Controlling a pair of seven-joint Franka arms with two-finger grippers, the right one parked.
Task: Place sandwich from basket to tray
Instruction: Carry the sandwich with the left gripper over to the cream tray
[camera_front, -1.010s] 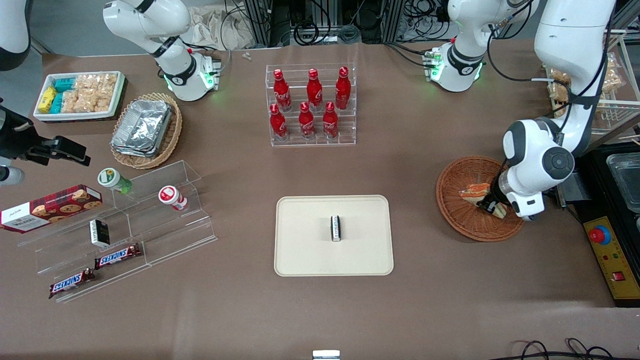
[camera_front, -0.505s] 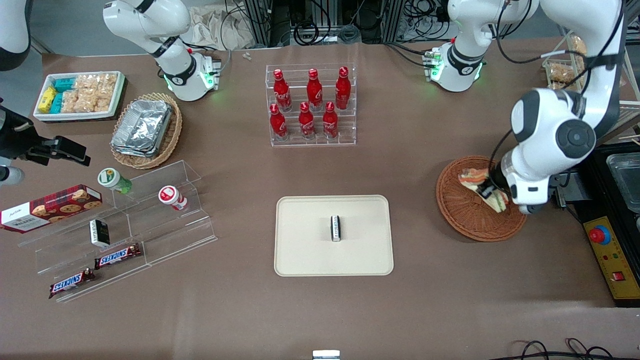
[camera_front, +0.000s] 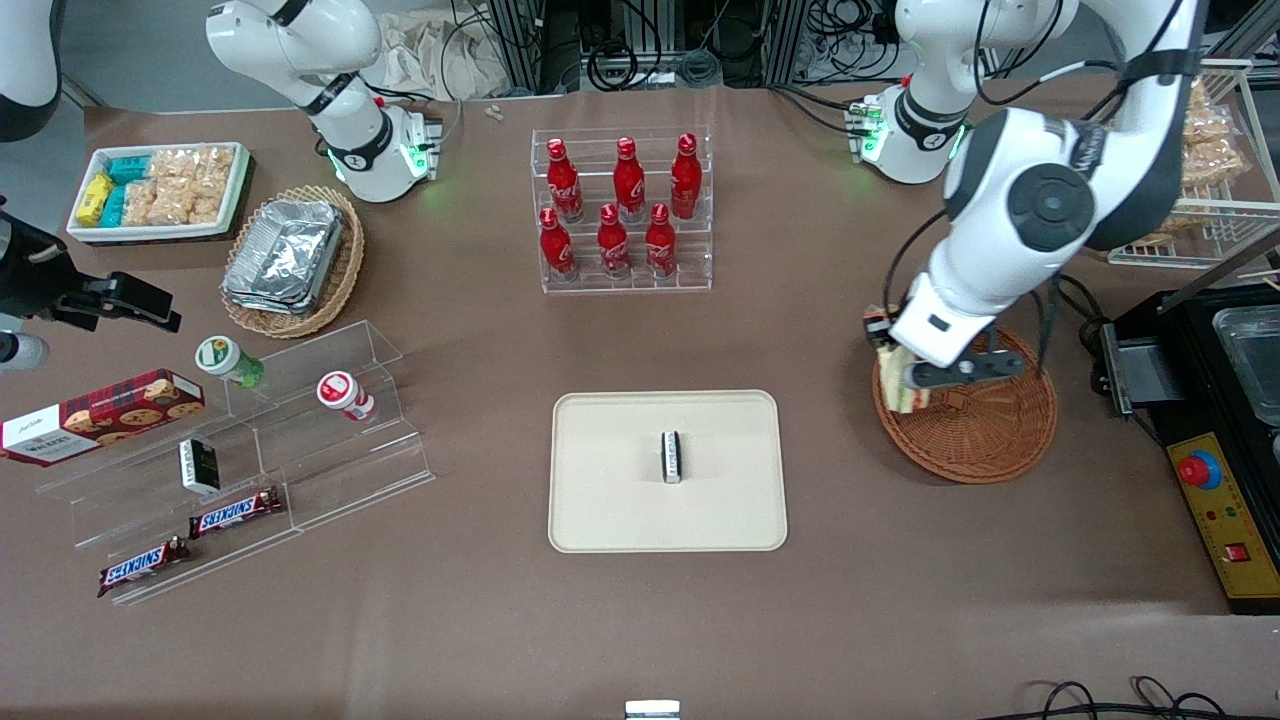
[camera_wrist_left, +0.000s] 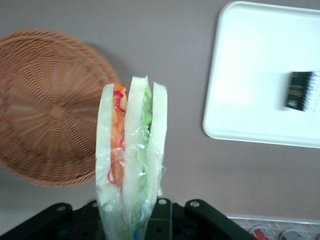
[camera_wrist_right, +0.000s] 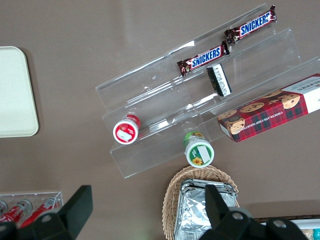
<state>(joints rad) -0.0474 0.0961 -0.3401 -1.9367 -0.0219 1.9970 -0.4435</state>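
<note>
One sandwich (camera_front: 899, 380) clamped in gripper (camera_front: 905, 372) above one empty basket's (camera_front: 985, 440) rim; one tray (camera_front: 610, 500) holds one small packet (camera_front: 672, 457).

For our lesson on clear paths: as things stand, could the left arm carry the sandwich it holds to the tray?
Probably yes. The gripper holds the sandwich lifted over the basket rim, and only bare table lies between it and the tray, where one small packet leaves space.

Gripper (camera_front: 897, 372) holds the sandwich (camera_front: 894, 379) over the basket (camera_front: 985, 430) rim, mid-right of frame; tray (camera_front: 610, 470) centre.
</note>
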